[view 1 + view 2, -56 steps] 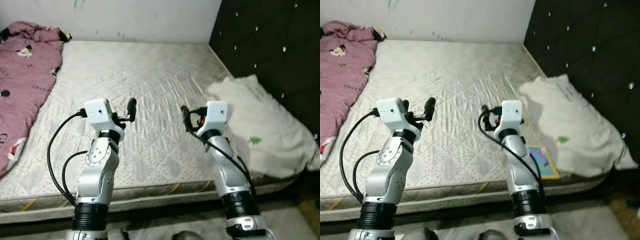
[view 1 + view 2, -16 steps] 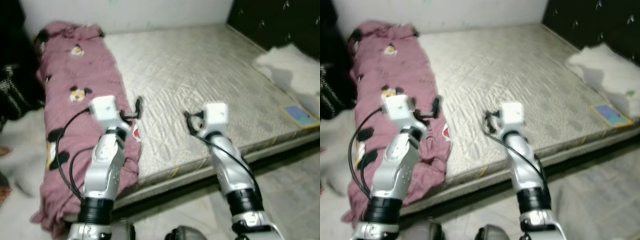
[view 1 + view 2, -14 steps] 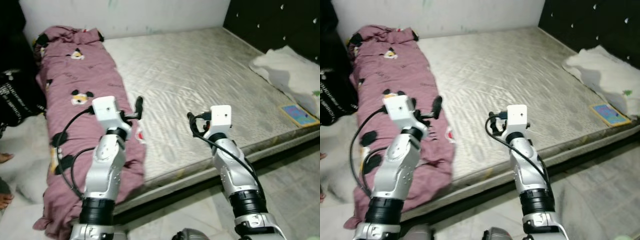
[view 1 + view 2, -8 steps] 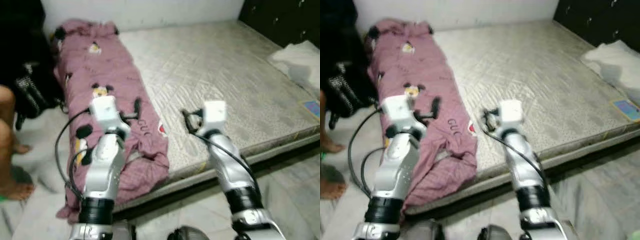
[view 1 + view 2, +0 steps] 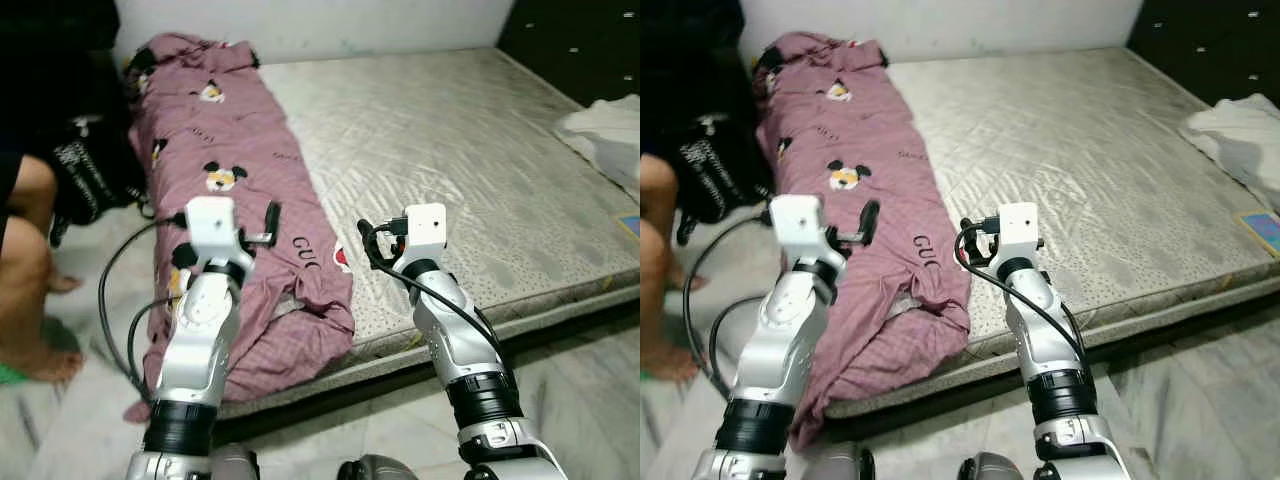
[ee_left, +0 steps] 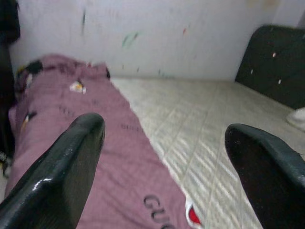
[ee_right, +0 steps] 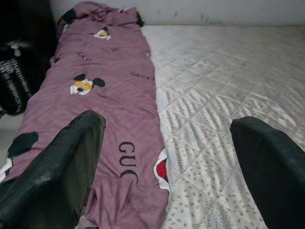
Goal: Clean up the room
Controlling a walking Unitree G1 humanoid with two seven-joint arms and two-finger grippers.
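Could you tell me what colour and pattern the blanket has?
Mauve-pink fabric blanket with cartoon mouse faces and lettering; clearest in the right wrist view.

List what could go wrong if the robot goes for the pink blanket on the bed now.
1. A person's leg stands close beside the blanket on the robot's left; a reaching left tool might swing near it.
2. The blanket hangs over the mattress edge toward the floor, so a pull may drag it off.
3. A black bag sits against the blanket's side and could snag.
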